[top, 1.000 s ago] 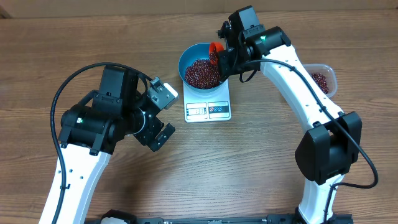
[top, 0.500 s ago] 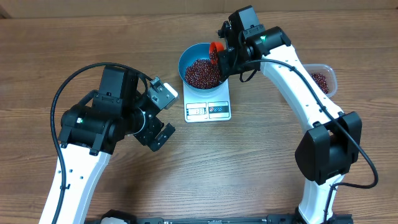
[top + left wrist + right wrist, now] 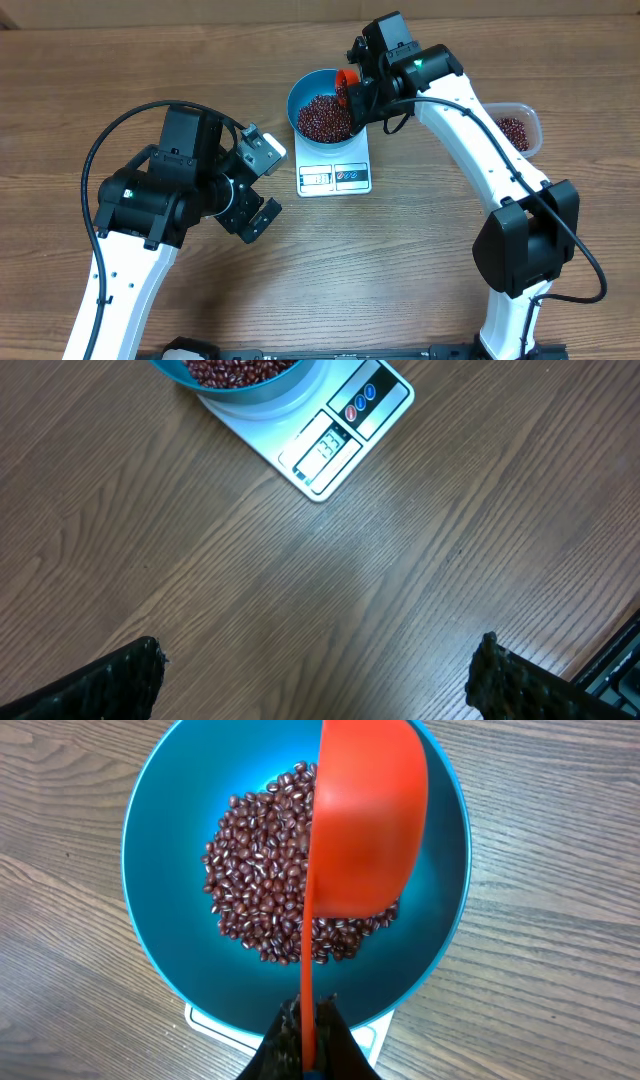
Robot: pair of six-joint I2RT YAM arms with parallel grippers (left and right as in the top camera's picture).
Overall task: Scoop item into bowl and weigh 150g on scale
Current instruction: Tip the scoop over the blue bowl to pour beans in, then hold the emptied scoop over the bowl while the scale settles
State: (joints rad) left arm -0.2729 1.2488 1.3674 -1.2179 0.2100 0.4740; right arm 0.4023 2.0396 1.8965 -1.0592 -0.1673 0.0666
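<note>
Orange scoop (image 3: 365, 830), clamped in the right gripper (image 3: 308, 1030), tilts over the bowl (image 3: 160, 920) at its 1 o'clock rim; the left gripper (image 3: 318, 670) is spread wide, holding nothing, above open worktop (image 3: 450, 540).

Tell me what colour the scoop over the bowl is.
Orange-red. The scoop shows best in the right wrist view, above the bowl.

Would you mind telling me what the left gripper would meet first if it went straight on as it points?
The left gripper would probably meet bare wooden table first, short of the flat white square scale, though depth is unclear.
</note>
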